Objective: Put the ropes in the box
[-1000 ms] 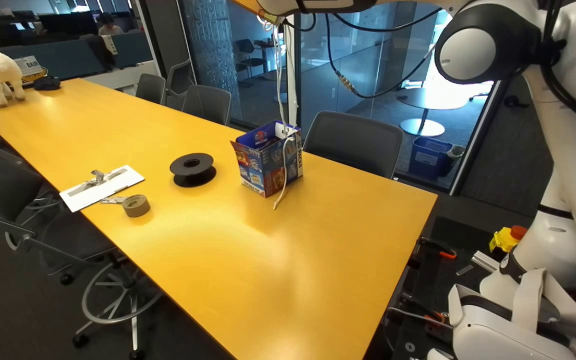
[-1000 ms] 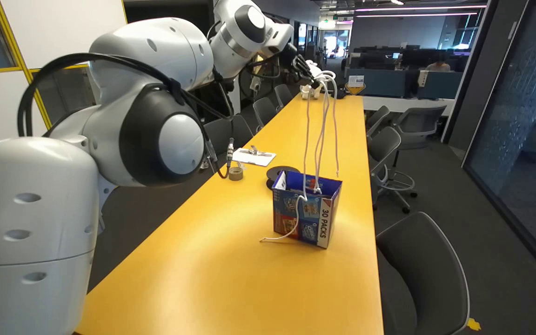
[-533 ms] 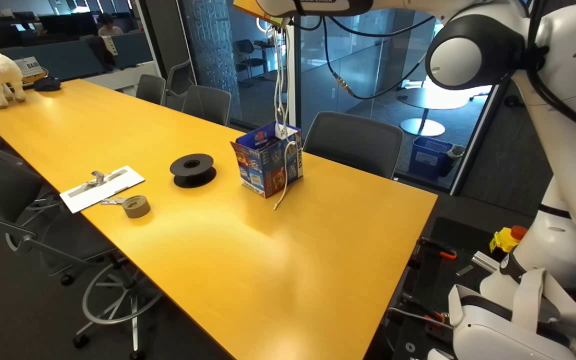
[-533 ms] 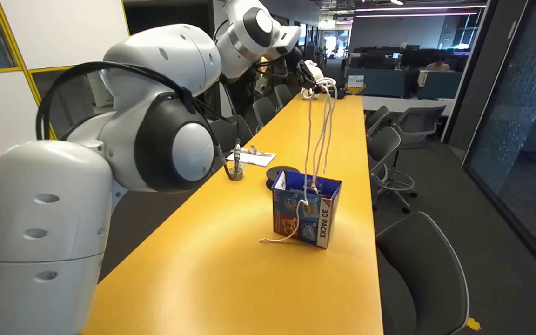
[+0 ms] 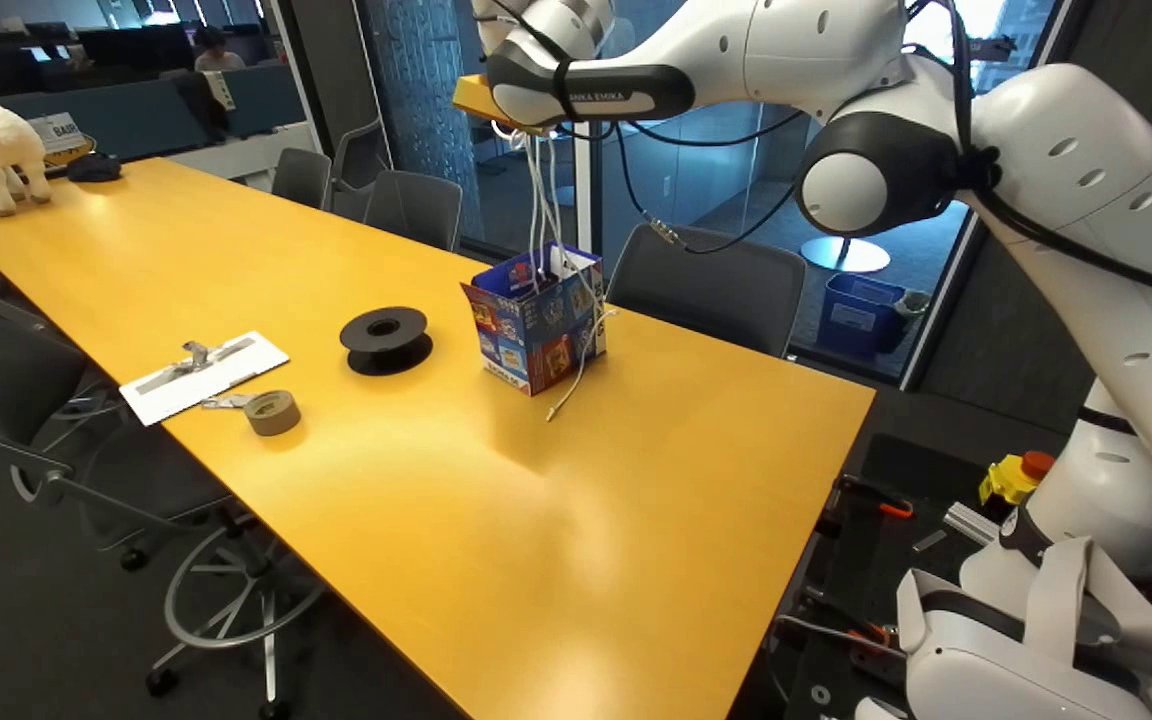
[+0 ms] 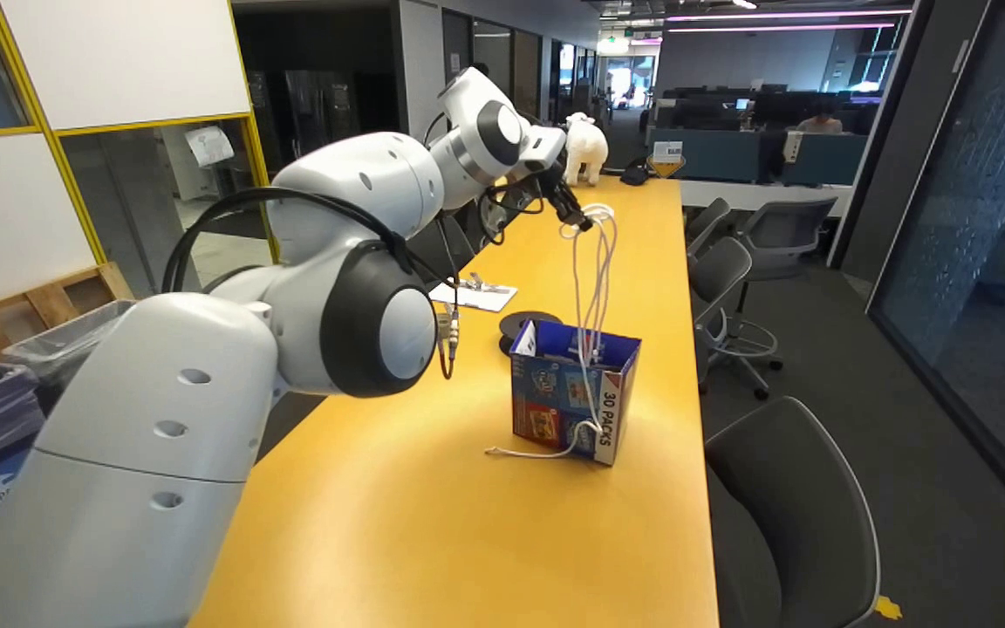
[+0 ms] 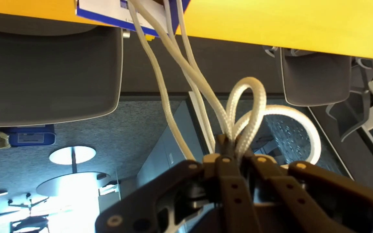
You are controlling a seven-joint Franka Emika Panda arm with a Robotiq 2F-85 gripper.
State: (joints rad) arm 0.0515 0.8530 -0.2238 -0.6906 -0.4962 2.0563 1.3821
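White ropes [image 6: 594, 426] hang in loops from my gripper [image 6: 585, 225]. My gripper is shut on them, and in the wrist view its fingertips [image 7: 233, 147] pinch a bunch of strands [image 7: 202, 84]. The open-topped blue snack box [image 6: 546, 392] stands upright on the table below, also in an exterior view [image 5: 536, 340]. Several strands reach down into the box. One strand hangs outside, along the printed wall, and its end lies on the table. In the wrist view a corner of the box [image 7: 108, 9] shows at the top. The arm hides the gripper in an exterior view.
A black spool [image 5: 386, 345] stands beside the box. A tape roll [image 5: 272, 412] and a white clipboard [image 5: 204, 378] lie near the table's long edge. Chairs [image 5: 706, 285] stand close to the table behind the box. A white plush sheep [image 6: 585, 153] is at the far end.
The arm and gripper have come down with the ropes. The hanging strands have dropped further into the box. The outside strand has slid along the wall toward the box's "30 PACKS" side.
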